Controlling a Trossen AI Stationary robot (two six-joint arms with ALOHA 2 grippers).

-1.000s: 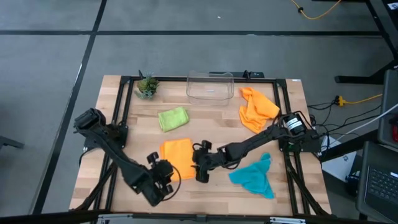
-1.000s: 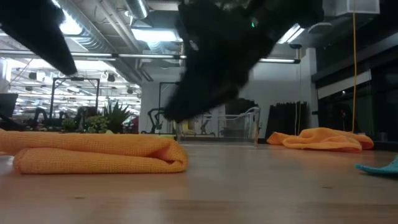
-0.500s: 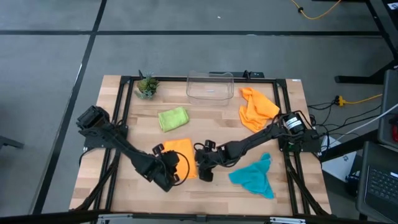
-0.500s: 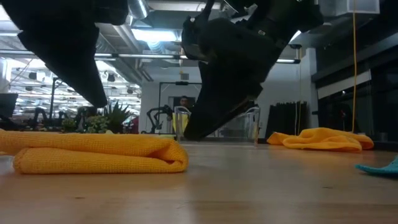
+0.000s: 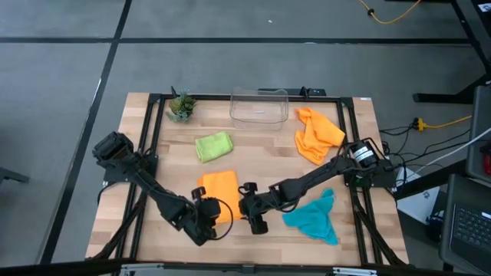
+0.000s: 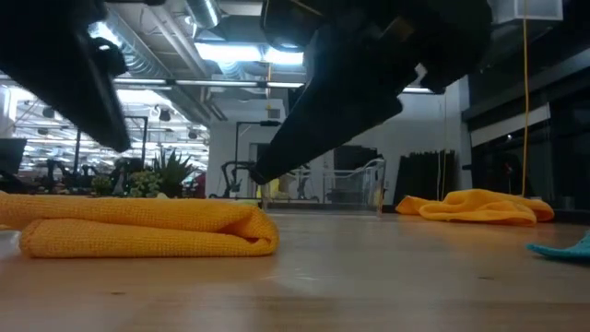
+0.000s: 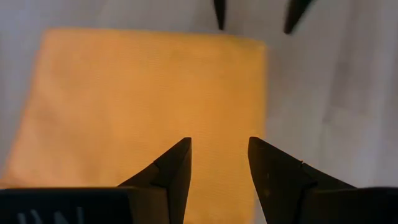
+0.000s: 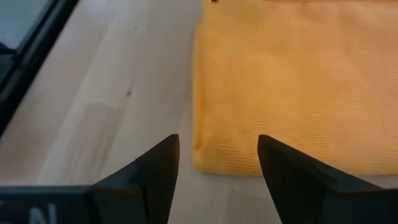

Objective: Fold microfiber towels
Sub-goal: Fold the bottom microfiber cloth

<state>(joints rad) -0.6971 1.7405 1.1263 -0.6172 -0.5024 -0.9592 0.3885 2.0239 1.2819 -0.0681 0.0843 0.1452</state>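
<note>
over the folded orange towel [image 5: 219,186] — both jaws open

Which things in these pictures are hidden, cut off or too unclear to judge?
- Folded orange towel: in the high view, both arms cover its near edge.
- Same towel, low view: the picture's left edge cuts it off, so its full width is unseen.
- Teal towel: in the low view only a tip shows at the right edge.

two orange towels [image 5: 218,187] [image 5: 316,134], one green towel [image 5: 213,146], one teal towel [image 5: 313,218]
</note>
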